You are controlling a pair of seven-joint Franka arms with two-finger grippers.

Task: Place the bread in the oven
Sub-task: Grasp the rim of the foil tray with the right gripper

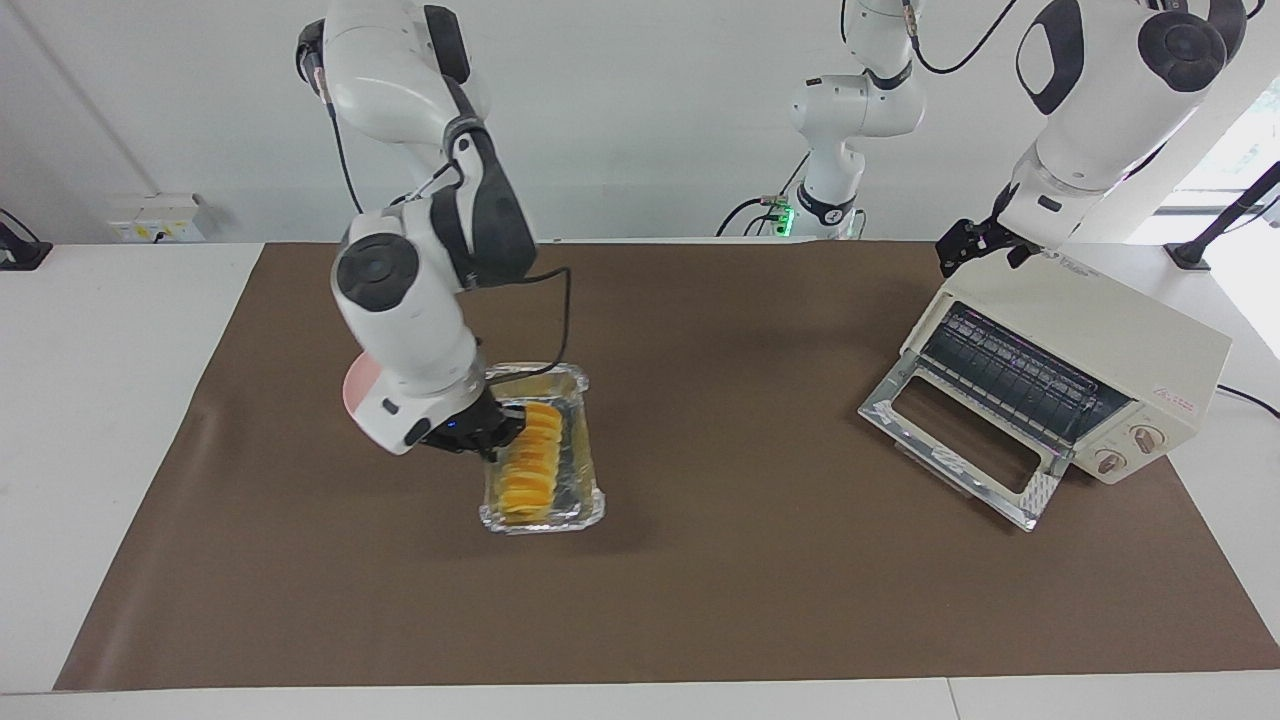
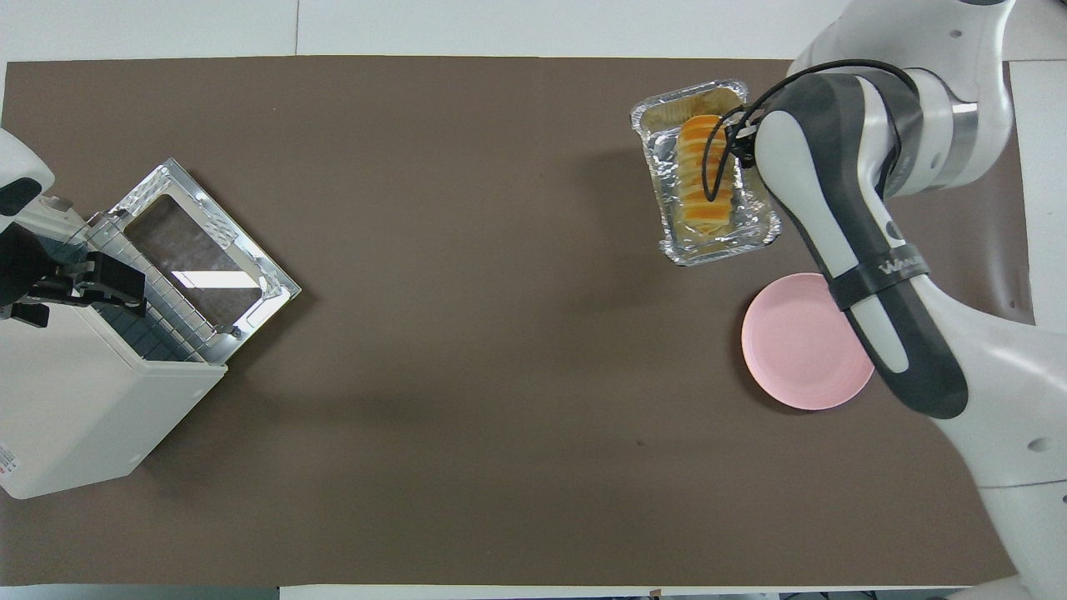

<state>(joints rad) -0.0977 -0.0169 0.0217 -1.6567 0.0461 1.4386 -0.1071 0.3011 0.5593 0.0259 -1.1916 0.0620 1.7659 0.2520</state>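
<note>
The bread (image 1: 530, 465) (image 2: 704, 179), a ridged yellow-orange loaf, lies in a silver foil tray (image 1: 592, 503) (image 2: 667, 225) held above the brown mat, toward the right arm's end. My right gripper (image 1: 500, 432) is at the tray's long rim beside the bread, its fingers shut on that rim. In the overhead view the right arm hides most of this gripper. The cream-white oven (image 1: 1150, 340) (image 2: 75, 417) stands at the left arm's end, its glass door (image 1: 960, 440) dropped open and the wire rack showing. My left gripper (image 1: 965, 248) (image 2: 100, 283) waits open over the oven's top front edge.
A pink round plate (image 2: 792, 350) (image 1: 352, 390) lies beside the tray, nearer to the robots, partly under the right arm. The brown mat (image 1: 750, 580) stretches bare between the tray and the oven door. A third arm's base stands at the table's robot end.
</note>
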